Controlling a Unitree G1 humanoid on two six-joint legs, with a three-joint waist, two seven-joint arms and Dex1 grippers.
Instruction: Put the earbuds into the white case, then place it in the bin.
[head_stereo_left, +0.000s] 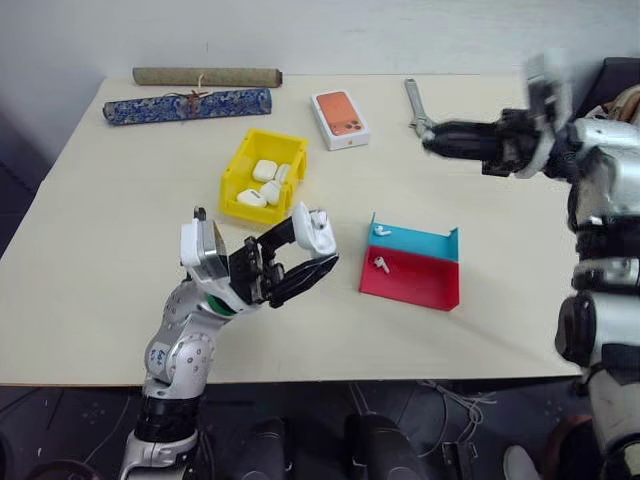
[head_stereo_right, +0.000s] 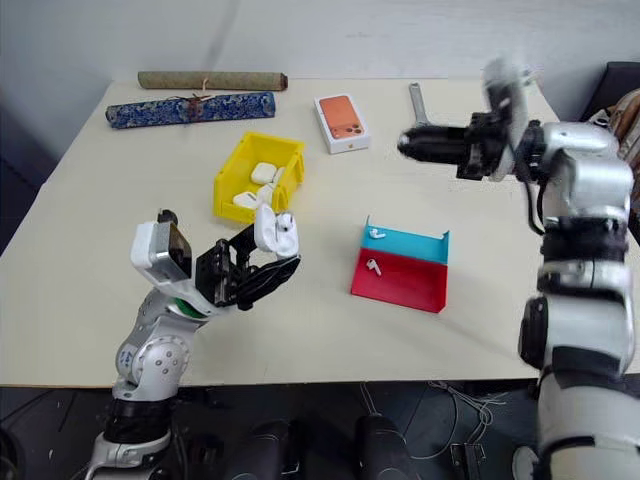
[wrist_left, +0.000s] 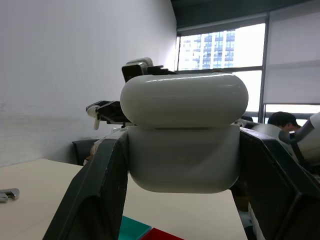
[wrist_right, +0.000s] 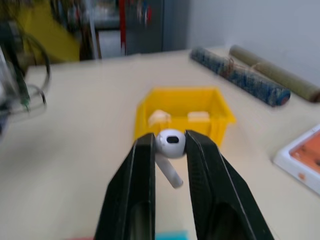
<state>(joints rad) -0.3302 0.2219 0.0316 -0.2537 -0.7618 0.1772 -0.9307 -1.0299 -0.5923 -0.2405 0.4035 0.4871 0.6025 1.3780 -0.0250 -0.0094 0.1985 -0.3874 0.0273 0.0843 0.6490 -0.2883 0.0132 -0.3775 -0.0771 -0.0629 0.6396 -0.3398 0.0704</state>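
Observation:
My left gripper (head_stereo_left: 316, 246) is shut on the white case (head_stereo_left: 317, 231) and holds it above the table's front left part, with the lid tilted open. Seen from the left wrist, the case (wrist_left: 184, 150) sits squarely between both fingers. My right gripper (head_stereo_left: 429, 137) is raised over the far right of the table and points left. It is shut on one white earbud (wrist_right: 170, 172), whose stem hangs below the fingers. Two more earbuds (head_stereo_left: 381, 230) (head_stereo_left: 380, 264) lie on the red-and-blue tray (head_stereo_left: 425, 285). The yellow bin (head_stereo_left: 240, 160) stands behind the left gripper.
Several white cases lie inside the bin. A white box with an orange picture (head_stereo_left: 340, 118) and a metal tool (head_stereo_left: 414, 103) lie at the back. A blue patterned roll (head_stereo_left: 187, 105) and a brown roll (head_stereo_left: 207, 76) lie along the far left edge.

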